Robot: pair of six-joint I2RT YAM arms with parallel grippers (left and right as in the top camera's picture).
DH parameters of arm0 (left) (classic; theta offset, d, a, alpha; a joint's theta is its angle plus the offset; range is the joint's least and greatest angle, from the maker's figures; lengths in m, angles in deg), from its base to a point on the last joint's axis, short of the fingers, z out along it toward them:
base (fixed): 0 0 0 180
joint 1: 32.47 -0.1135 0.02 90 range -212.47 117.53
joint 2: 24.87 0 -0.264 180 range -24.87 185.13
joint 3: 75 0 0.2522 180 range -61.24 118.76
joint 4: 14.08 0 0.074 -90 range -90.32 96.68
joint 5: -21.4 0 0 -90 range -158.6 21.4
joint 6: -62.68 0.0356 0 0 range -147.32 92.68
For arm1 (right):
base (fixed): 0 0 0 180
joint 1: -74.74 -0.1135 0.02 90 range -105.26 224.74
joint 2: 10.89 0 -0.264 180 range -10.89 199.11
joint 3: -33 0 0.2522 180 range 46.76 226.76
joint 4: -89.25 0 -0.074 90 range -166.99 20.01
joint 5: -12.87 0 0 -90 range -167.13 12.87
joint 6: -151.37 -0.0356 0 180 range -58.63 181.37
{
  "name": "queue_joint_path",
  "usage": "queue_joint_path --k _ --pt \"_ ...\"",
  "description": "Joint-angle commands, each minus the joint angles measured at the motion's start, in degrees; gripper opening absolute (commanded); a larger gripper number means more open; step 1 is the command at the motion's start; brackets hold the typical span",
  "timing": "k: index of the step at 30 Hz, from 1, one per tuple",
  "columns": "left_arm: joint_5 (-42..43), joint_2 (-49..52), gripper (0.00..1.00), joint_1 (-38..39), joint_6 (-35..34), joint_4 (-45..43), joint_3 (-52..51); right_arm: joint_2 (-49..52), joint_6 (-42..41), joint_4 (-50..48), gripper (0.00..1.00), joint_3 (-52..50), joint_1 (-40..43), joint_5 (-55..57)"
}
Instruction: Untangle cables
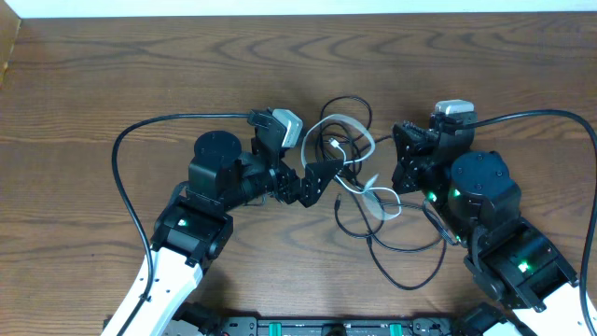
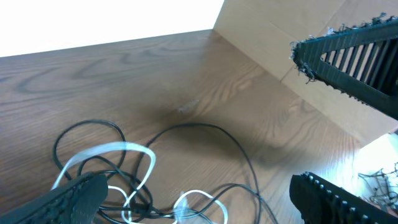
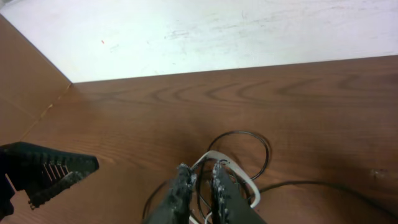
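Left tool (image 2: 199,186) gapes wide, empty, right tool (image 3: 200,168) is almost closed, maybe on one of the thin black and whitish cables (image 1: 354,173) tangled midway on the brown wooden bench (image 1: 112,75), so a hasty pull could tighten knots.

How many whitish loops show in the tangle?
2: a large whitish loop farthest from the robot, and a smaller loop nearer, toward the right. Others may be hidden.
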Motion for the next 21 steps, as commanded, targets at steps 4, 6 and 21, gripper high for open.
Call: queue_joint_path --k 4,6,21 --pt "-0.2 -0.4 0.98 0.0 2.9 -0.1 0.7 0.8 0.7 1.5 0.31 0.4 0.3 2.4" --pt "-2.3 -0.4 0.98 0.0 2.8 0.0 0.7 2.2 2.8 2.0 0.36 0.4 0.3 3.5" --pt "-10.7 -0.3 0.98 0.0 -3.2 1.7 0.7 27.4 21.1 -0.2 0.75 0.4 0.3 -8.1"
